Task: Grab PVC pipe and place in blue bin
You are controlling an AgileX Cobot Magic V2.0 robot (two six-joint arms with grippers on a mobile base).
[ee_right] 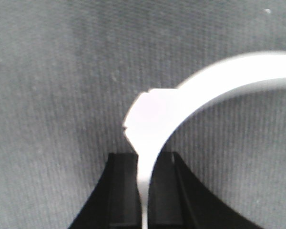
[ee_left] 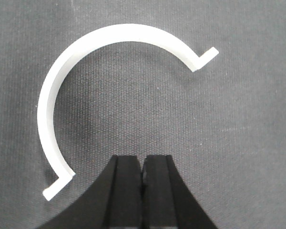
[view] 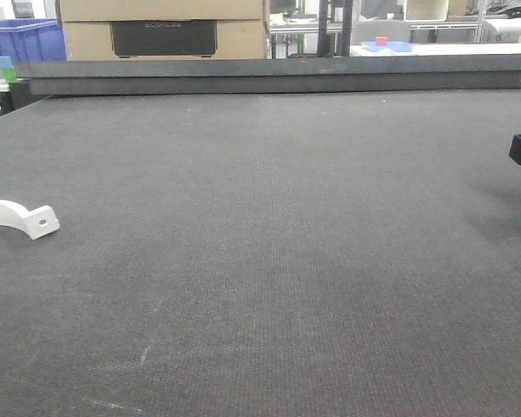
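Two PVC pieces in view, one clamped for the carry.
Nearest, the right fingers (ee_right: 121,191) were closed on the thin end of a PVC pipe (ee_right: 205,81), its arc standing out over the worktop (ee_right: 47,71); so narrow a pinch would best be held firm and moved smoothly, lest the piece be twisted loose. The left fingers (ee_left: 126,186) were pressed together, empty, just short of a second pipe (ee_left: 52,95) lying flat. Farther off, a blue bin (view: 22,39) was seen beyond the worktop's far edge.
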